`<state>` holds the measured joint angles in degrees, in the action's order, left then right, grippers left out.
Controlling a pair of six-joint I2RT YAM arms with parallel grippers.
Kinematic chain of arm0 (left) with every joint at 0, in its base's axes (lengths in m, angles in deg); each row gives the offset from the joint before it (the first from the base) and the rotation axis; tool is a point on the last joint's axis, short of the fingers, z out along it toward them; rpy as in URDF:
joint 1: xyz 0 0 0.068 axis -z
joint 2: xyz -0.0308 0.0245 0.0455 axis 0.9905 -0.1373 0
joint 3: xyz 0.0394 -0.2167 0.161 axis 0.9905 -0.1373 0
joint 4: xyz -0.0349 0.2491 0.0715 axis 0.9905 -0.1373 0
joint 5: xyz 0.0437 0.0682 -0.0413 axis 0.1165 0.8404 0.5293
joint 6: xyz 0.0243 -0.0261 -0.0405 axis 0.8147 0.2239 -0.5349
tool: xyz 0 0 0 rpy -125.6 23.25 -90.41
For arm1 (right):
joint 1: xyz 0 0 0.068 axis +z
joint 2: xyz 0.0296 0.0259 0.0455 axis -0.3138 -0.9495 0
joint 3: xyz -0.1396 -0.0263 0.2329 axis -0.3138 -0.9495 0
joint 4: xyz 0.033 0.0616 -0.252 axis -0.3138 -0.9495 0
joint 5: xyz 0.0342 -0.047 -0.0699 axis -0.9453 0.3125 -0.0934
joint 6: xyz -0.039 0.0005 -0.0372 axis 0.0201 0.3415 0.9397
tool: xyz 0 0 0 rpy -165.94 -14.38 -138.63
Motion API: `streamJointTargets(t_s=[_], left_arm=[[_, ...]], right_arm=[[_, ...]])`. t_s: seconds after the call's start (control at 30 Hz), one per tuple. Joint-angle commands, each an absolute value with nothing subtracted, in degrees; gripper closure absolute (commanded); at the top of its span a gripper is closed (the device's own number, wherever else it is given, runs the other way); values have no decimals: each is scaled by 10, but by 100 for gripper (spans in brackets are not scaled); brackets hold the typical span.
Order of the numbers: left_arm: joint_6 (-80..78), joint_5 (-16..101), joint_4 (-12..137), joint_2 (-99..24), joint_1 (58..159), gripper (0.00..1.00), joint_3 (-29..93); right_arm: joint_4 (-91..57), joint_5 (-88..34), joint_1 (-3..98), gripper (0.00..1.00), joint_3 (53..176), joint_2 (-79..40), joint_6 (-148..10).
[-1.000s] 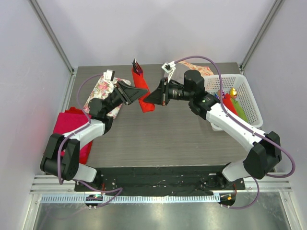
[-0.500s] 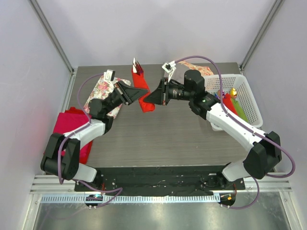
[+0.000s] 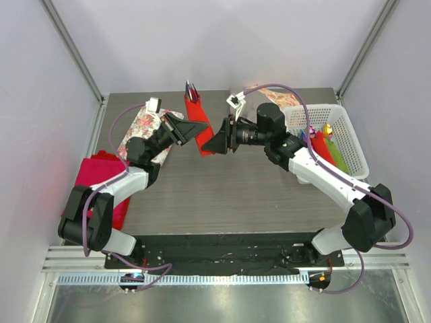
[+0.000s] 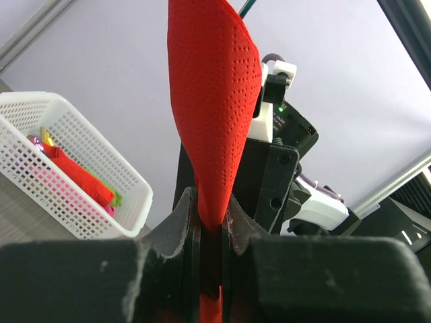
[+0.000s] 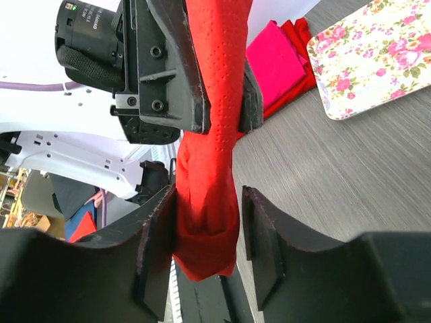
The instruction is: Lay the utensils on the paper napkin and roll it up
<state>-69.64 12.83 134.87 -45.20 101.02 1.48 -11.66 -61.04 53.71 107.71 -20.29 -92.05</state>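
Red paper napkin [image 4: 215, 121] pinched by left jaws, between parted right jaws.

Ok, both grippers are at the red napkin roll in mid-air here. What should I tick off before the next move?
1. Grip of the left gripper on the napkin roll: ok, jaws pinched shut on it.
2. Clearance of the right gripper: ok, jaws stand apart around the roll, with a gap on one side.
3. Presence of the utensils in the roll: ok, dark tips stick out of its far end; how many, cannot tell.
4. Roll wound tight: cannot tell, the loose edge is not visible.
5. Room in the basket: ok, bare floor beside the coloured rolls.
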Motion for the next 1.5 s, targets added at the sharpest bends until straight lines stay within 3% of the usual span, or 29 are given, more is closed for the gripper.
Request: streamJointTargets(t_s=[0.0,0.1,0.2,0.23,0.27,0.3,0.4,0.67,1.07,1.47], left_arm=[[-691,156,1448,-445,1011,100,44],[-691,158,1449,-448,1010,100,47],[-689,159,1449,-449,1010,100,47],[-689,158,1449,-449,1011,100,48],[-688,159,1448,-452,1010,100,47],[-689,153,1448,-452,1010,100,48],[-689,135,1448,-456,1010,100,45],[-686,113,1447,-449,1010,100,30],[-691,102,1447,-453,1017,100,47],[-679,88,1447,-456,1027,100,41]], right_arm=[[-92,-628,539,61,1069,-183,-914],[-86,-635,539,96,1063,-182,-914],[-86,-638,538,99,1066,-180,-912],[-88,-640,539,96,1066,-180,-911],[-94,-640,538,85,1068,-180,-908],[-111,-640,538,57,1072,-179,-900],[-129,-619,534,34,1073,-158,-892],[-130,-598,498,32,1103,-145,-915],[-101,-622,498,39,1130,-188,-930],[-32,-627,482,39,1150,-205,-1016]])
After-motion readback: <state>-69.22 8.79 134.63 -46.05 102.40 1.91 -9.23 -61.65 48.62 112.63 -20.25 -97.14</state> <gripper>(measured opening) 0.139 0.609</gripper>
